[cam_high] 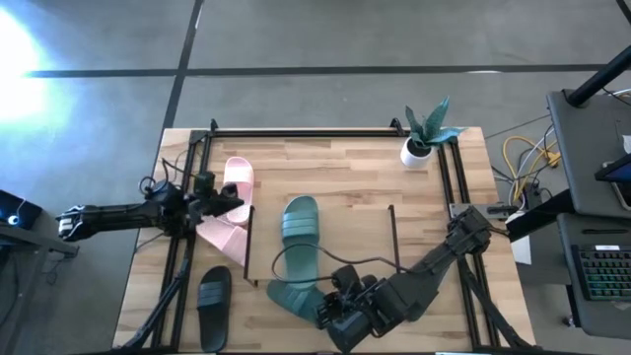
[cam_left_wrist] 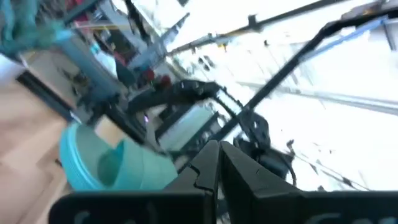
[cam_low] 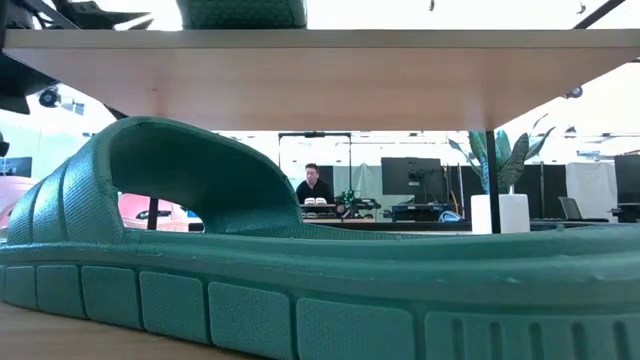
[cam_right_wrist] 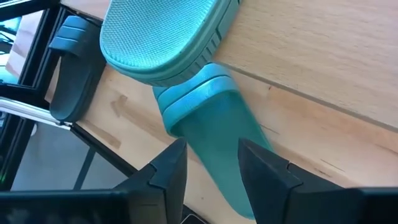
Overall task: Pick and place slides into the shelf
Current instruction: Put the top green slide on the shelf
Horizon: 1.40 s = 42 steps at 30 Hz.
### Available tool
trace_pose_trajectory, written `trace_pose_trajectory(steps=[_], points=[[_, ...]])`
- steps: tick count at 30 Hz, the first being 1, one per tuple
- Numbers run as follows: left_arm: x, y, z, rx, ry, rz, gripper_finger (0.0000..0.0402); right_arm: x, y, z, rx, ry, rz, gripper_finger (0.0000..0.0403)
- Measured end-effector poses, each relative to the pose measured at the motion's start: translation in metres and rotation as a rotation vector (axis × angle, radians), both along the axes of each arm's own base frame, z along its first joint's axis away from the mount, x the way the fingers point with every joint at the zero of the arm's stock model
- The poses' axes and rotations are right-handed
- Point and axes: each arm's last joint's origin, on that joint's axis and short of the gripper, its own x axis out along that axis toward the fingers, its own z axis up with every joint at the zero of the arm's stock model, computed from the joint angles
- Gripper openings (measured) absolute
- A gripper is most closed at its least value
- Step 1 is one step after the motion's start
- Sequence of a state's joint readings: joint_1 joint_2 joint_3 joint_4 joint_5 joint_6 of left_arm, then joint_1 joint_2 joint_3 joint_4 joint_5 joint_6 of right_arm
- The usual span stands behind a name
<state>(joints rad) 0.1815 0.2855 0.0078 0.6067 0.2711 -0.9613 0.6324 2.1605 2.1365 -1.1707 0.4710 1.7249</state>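
Right hand [cam_high: 330, 314] sits low at the bottom centre of the high view, at the near edge of the bench [cam_high: 463, 296]. Its fingers [cam_right_wrist: 171, 171] are above the heel end of a teal slide [cam_right_wrist: 214, 134] lying on the bench, part open, not touching it.

Second teal slide [cam_high: 300, 237] is on the shelf [cam_high: 335, 202] board, centre of the high view, its heel end overhanging the one on the bench. In the right wrist view it fills the upper middle, sole ribbing up.

Left hand [cam_high: 237, 207] is mid-left in the high view, fingers [cam_left_wrist: 214, 174] pressed together, holding nothing, between the two pink slides. One pink slide [cam_high: 237, 177] is just above it in the frame, the other pink slide [cam_high: 222, 235] just below, tilted.

One black slide [cam_high: 213, 308] is at the lower left of the high view, on the bench, well apart from both hands. Only one black slide is visible.

Low view: the teal slide on the bench fills the lower frame, shelf board across the top. A person [cam_low: 312, 185] sits far back in the room, centre.

Potted plant [cam_high: 424, 133] is at the upper right of the bench.
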Motion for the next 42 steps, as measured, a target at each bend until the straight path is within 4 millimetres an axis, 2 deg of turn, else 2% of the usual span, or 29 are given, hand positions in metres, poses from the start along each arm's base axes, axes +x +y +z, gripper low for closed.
trace_pose_trajectory(steps=[3,6,12,15,18,22,26,30,35,42], points=[[-0.003,0.0,0.007,-0.087,-0.072,-0.002,0.0,0.001,-0.002,0.0,-0.017,0.007,0.016,0.0129],[-0.006,0.004,0.014,-0.224,-0.156,0.071,0.0,0.003,-0.005,0.0,-0.027,0.01,0.024,0.0128],[-0.014,0.006,0.025,-0.253,-0.315,0.189,0.0,0.004,-0.007,0.0,-0.032,0.012,0.026,0.0125],[-0.012,0.006,0.028,-0.219,-0.306,0.196,0.0,0.004,-0.007,0.0,-0.027,0.01,0.02,0.0123],[-0.006,0.005,0.038,-0.136,-0.163,0.175,0.0,0.0,-0.01,0.002,-0.015,0.027,-0.03,0.0123],[-0.002,0.002,0.054,0.026,0.185,0.189,0.0,-0.009,-0.017,0.003,-0.022,0.085,-0.122,0.0121],[-0.016,-0.003,0.077,0.277,0.48,0.149,0.0,-0.017,-0.019,0.009,-0.025,0.103,-0.152,0.0121],[-0.031,-0.006,0.093,0.409,0.641,0.098,0.0,-0.021,-0.021,0.012,-0.038,0.117,-0.148,0.0119],[-0.035,-0.009,0.084,0.425,0.745,0.029,0.0,-0.022,-0.028,0.011,-0.07,0.155,-0.157,0.0116],[-0.027,-0.012,0.044,0.331,0.889,-0.054,0.0,-0.026,-0.038,0.013,-0.112,0.209,-0.171,0.0116]])
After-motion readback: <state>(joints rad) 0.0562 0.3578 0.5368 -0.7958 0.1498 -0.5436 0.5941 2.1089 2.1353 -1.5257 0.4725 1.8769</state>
